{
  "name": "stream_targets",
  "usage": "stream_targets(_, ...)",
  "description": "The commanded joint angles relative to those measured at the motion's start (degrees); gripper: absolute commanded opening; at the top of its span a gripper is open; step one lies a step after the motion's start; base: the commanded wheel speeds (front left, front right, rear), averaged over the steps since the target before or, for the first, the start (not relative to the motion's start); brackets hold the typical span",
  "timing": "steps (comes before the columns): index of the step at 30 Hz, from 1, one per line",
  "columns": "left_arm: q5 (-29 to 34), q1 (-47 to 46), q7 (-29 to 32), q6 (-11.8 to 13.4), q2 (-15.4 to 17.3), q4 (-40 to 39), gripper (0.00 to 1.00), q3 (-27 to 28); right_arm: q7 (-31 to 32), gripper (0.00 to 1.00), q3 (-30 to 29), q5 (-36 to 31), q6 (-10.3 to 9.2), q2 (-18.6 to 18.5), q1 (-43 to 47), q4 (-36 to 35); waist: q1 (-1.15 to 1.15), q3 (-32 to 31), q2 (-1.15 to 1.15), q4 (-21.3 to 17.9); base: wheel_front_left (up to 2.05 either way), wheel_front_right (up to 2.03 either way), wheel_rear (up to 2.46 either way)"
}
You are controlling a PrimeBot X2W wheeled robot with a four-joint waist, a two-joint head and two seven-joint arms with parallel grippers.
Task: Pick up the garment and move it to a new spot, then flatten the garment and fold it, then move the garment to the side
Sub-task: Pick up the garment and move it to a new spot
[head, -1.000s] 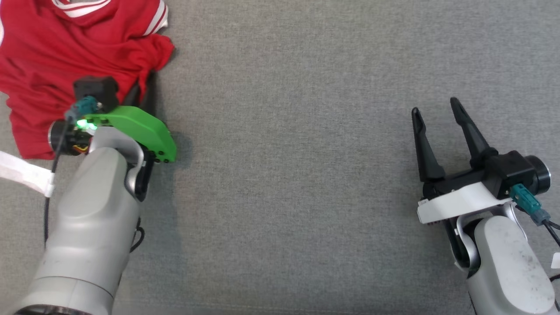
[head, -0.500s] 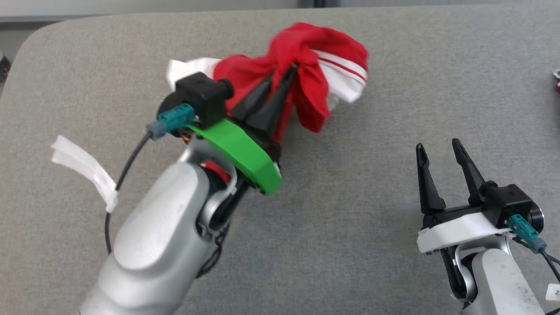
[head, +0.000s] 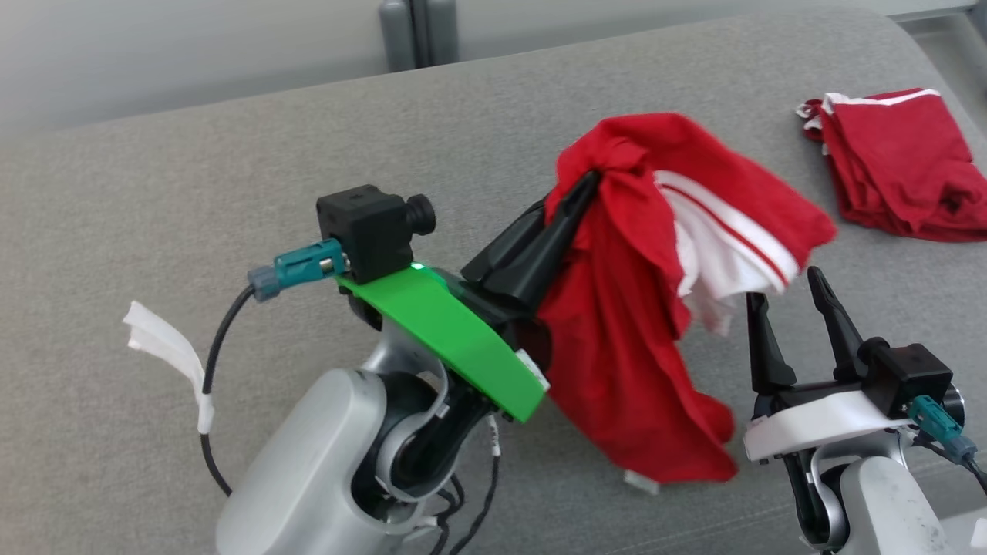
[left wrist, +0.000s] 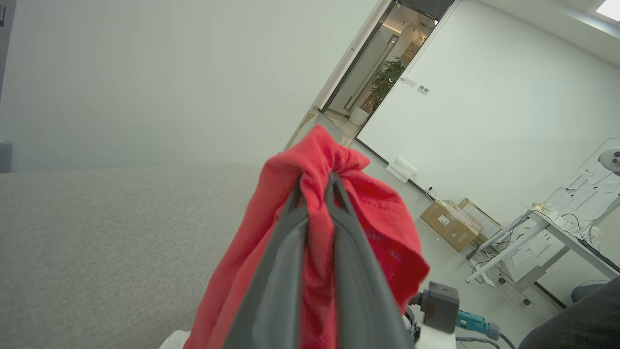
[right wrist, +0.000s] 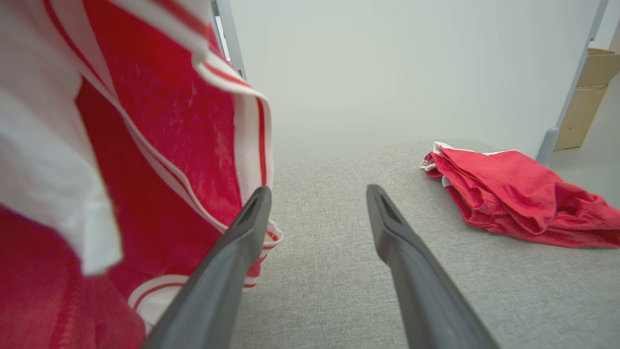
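Head view shows the left gripper (head: 587,181) clenched on a bunched fold of the red, white-trimmed cloth garment (head: 617,331), held high over the grey fabric-covered table (head: 193,177) so it hangs free for carrying, while the right gripper (head: 783,287) stands beside it, spread wide and empty.

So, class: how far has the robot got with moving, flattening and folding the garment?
Done: the pickup; the left gripper is shut on the red garment, which hangs bunched over the grey surface. In hand: the move to a new spot. Left: laying it down, flattening, folding, moving aside. The right gripper stands open, empty.
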Motion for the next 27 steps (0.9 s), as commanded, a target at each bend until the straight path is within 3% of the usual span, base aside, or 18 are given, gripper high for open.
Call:
stream_targets(1, -0.69, 1.31, -0.24, 0.22, 0.81, 2.33, 0.00, 1.16, -0.16, 1.00, -0.19, 0.56, -0.08, -0.06, 0.80, -0.18, 0.00, -1.17, 0.00, -4.92, 0.00, 0.00, 0.00)
stream_targets(5, 0.15, 0.26, -1.49, -0.98, 4.25, 12.94, 0.00, 3.58, -0.16, 1.00, -0.14, 0.98, -0.08, -0.01, 1.09, 0.16, 0.00, -0.88, 0.00, -7.43, 0.00, 0.00, 0.00)
stream_targets(8, 4.92, -2.47, -4.67, -2.54, 7.29, 22.81, 0.00, 3.55, -0.16, 1.00, 0.03, 1.43, -0.08, -0.04, 0.95, 0.30, 0.00, -0.50, 0.00, -8.97, 0.00, 0.00, 0.00)
stream_targets(11, 10.54, -6.71, -10.58, -2.23, 9.72, 35.03, 0.00, 3.91, -0.16, 1.00, 0.08, 1.59, -0.08, -0.02, 1.24, 0.34, 0.00, 0.20, 0.00, -10.14, 0.00, 0.00, 0.00)
stream_targets(17, 13.63, -12.53, -19.55, -1.83, 8.73, 50.17, 0.00, 5.13, -0.16, 1.00, -0.18, 1.41, -0.08, -0.04, 1.74, 0.57, 0.00, 1.22, 0.00, -10.19, 0.00, 0.00, 0.00)
stream_targets(18, 13.55, -12.97, -20.71, -1.93, 8.24, 52.27, 0.22, 5.35, -0.16, 1.00, -0.18, 1.37, -0.08, -0.04, 1.73, 0.66, 0.00, 1.30, 0.00, -10.06, 0.00, 0.00, 0.00)
stream_targets(20, 13.92, -13.72, -22.39, -2.71, 7.79, 56.52, 1.00, 5.24, -0.16, 1.00, -0.02, 1.36, -0.08, -0.03, 1.50, 0.91, 0.00, 1.34, 0.00, -9.78, 0.00, 0.00, 0.00)
stream_targets(24, 15.06, -14.42, -25.66, -2.89, 6.27, 60.43, 1.00, 6.22, -0.16, 1.00, -0.79, 1.33, -0.08, -0.03, 1.21, 0.87, 0.00, 0.91, 0.00, -8.29, 0.00, 0.00, 0.00)
stream_targets(27, 16.56, -12.25, -26.38, -2.01, 5.94, 57.96, 1.00, 8.58, -0.16, 1.00, -1.85, 0.67, -0.08, -0.04, 2.20, 0.58, 0.00, -0.35, 0.00, -6.49, 0.00, 0.00, 0.00)
